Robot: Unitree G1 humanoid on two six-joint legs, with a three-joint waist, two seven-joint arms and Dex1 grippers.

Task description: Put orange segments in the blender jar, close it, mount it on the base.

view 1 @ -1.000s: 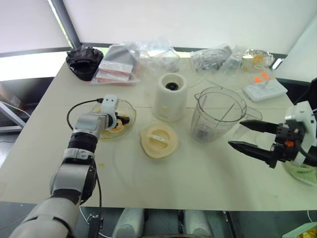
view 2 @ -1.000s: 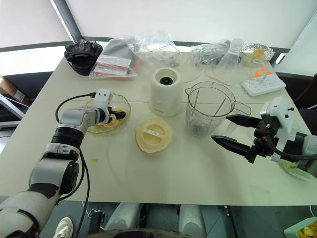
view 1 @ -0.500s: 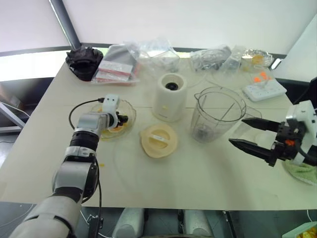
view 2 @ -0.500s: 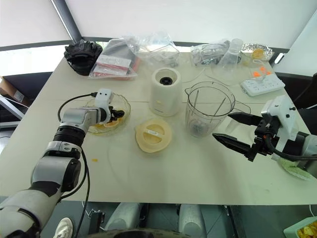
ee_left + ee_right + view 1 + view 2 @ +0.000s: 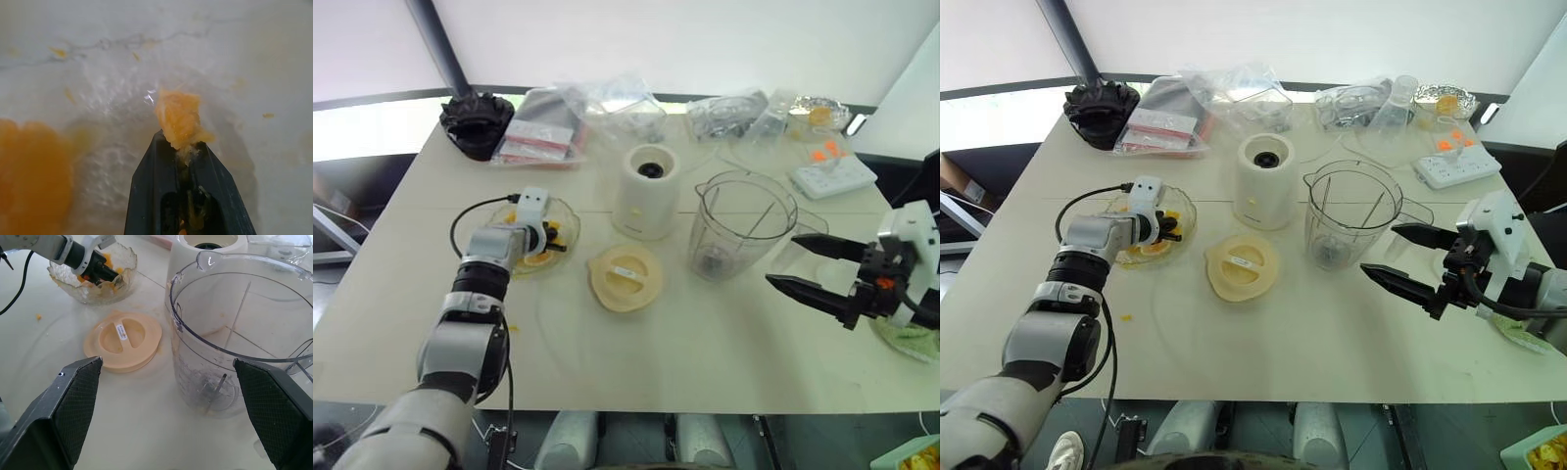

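closing over the last second, the left claw (image 5: 182, 147) has gone from wide open to pinched tight on one of the orange segments (image 5: 180, 119), a small pulpy piece caught at the very tips of its black fingers (image 5: 152, 166) inside the glass bowl (image 5: 565, 211). more segments (image 5: 536, 257) lie in that bowl beside it. the arm itself has not shifted; only the fingers moved. so the pick looks made, and the likely next step is a lift out of the bowl and a carry across to the blender jar (image 5: 741, 223). the piece looks soft and wet and is held only by its edge, so it may slip or tear on the way.

the right claw (image 5: 805, 266) hangs spread wide and empty, just beside the jar's right side, as it did a second ago. the jar stands upright and open on the counter (image 5: 685, 352), with no fruit visible inside. its cream lid (image 5: 626, 277) lies flat in front of the base (image 5: 647, 191), which stands between bowl and jar with its dark socket up. nothing is closed or mounted yet.

the counter is pale and matte, with a few orange crumbs (image 5: 514, 327) near the left arm. along its far edge sit clear plastic bags (image 5: 607, 108), a black crumpled thing (image 5: 475, 119) and a white power strip (image 5: 832, 174). behind runs a bright window with pale blinds.
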